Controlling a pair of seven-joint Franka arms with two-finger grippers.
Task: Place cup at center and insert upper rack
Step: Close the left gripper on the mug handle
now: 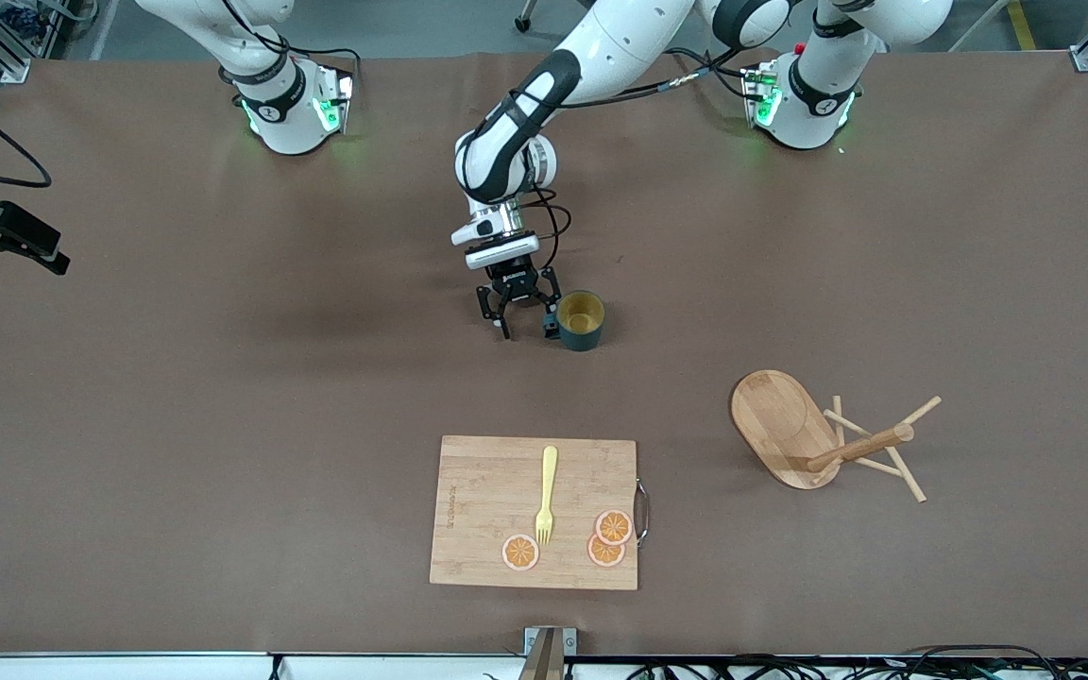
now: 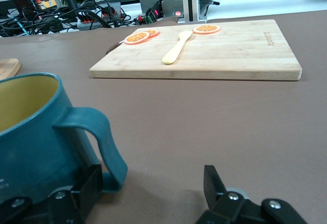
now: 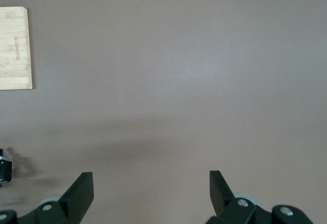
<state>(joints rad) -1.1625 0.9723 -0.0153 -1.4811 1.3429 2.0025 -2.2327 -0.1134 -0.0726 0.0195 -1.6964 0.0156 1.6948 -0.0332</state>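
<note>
The dark teal cup (image 1: 582, 321) with a yellow inside stands upright near the table's middle. My left gripper (image 1: 527, 326) is low at the table beside it, on the right arm's side, open and empty. In the left wrist view the cup (image 2: 36, 132) fills one side, and its handle (image 2: 99, 137) sits just inside one finger of the left gripper (image 2: 153, 180). The wooden mug tree (image 1: 790, 425) stands upright toward the left arm's end, nearer the front camera than the cup. My right gripper (image 3: 152, 183) is open and empty, high over bare table.
A bamboo cutting board (image 1: 535, 515) lies nearer the front camera than the cup, with a yellow fork (image 1: 546, 496) and three orange slices (image 1: 612, 527) on it. The board also shows in the left wrist view (image 2: 230, 50). Cables and boxes line the table's front edge.
</note>
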